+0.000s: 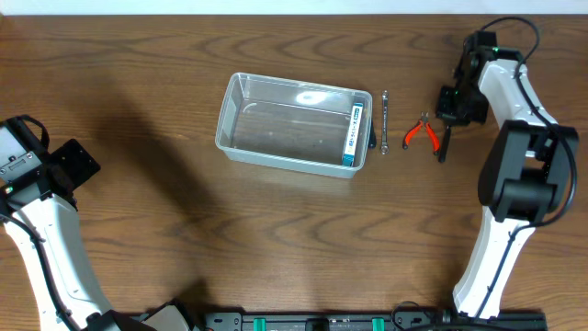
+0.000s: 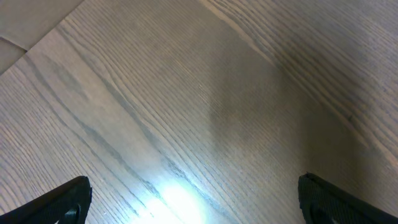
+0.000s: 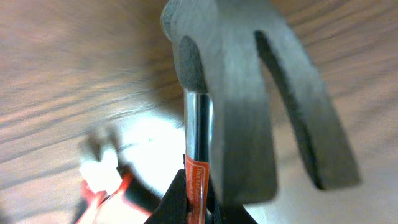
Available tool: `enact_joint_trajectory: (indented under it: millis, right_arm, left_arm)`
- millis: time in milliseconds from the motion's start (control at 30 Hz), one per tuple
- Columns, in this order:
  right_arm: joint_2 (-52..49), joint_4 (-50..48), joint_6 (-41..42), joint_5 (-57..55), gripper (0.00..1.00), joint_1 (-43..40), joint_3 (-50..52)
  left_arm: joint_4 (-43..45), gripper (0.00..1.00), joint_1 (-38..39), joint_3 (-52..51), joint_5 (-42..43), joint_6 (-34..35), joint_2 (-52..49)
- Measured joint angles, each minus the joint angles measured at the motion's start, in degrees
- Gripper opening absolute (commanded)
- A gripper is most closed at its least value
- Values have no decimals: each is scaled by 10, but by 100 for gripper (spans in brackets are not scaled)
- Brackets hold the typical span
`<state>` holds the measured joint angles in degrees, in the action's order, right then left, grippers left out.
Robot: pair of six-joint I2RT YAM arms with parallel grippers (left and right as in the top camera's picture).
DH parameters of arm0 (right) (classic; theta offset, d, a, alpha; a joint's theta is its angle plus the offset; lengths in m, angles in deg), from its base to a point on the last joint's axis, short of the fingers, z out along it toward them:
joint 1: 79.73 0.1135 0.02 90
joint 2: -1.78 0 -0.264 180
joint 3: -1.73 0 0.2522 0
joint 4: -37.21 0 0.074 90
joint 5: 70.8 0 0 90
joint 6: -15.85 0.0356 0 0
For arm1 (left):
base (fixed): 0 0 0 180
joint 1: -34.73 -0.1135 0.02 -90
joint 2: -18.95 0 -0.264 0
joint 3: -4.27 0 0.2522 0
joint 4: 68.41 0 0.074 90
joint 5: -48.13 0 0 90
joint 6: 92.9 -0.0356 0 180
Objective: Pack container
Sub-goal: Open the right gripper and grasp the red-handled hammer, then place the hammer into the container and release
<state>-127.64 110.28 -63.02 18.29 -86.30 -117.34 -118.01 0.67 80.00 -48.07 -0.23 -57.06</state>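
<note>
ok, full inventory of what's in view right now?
container: 1, clear plastic, centre of the table
box: 1, blue and white, inside the container along its right wall
wrench: 1, silver, on the table just right of the container
pliers: 1, red handles, on the table right of the wrench
hammer: 1, dark grey claw head, chrome shaft with an orange label, in the right gripper beside the pliers
table: 1, brown wood grain, under everything
left gripper: 1, black, open, over bare table at the left edge
right gripper: 1, black, shut on the hammer's shaft, far right
</note>
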Motion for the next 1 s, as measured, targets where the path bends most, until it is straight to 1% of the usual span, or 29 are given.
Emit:
enact_joint_trajectory:
  millis: [167, 300, 367, 433, 467, 567, 700, 800, 900, 1000]
  right_arm:
    - [133, -6, 4, 5, 1, 35, -1]
    - [247, -19, -9, 10, 1, 111, -12]
    - [277, -27, -33, 19, 1, 161, -19]
    - [286, -31, -65, 30, 1, 206, -21]
    - [285, -32, -94, 35, 1, 237, -21]
    - [266, -33, -181, 43, 1, 297, -19]
    - [223, -36, -376, 49, 1, 365, -17]
    - [192, -61, -495, 54, 1, 392, -16]
    - [163, -113, -567, 55, 1, 399, -14]
    - [133, -163, -605, 54, 1, 398, -14]
  left_arm:
    - [0, 98, 0, 0, 0, 0, 0]
    - [0, 98, 0, 0, 0, 0, 0]
    - [0, 98, 0, 0, 0, 0, 0]
    - [0, 98, 0, 0, 0, 0, 0]
    - [0, 98, 0, 0, 0, 0, 0]
    - [0, 98, 0, 0, 0, 0, 0]
    - [0, 98, 0, 0, 0, 0, 0]
    - [0, 98, 0, 0, 0, 0, 0]
    - [0, 98, 0, 0, 0, 0, 0]
    - [0, 98, 0, 0, 0, 0, 0]
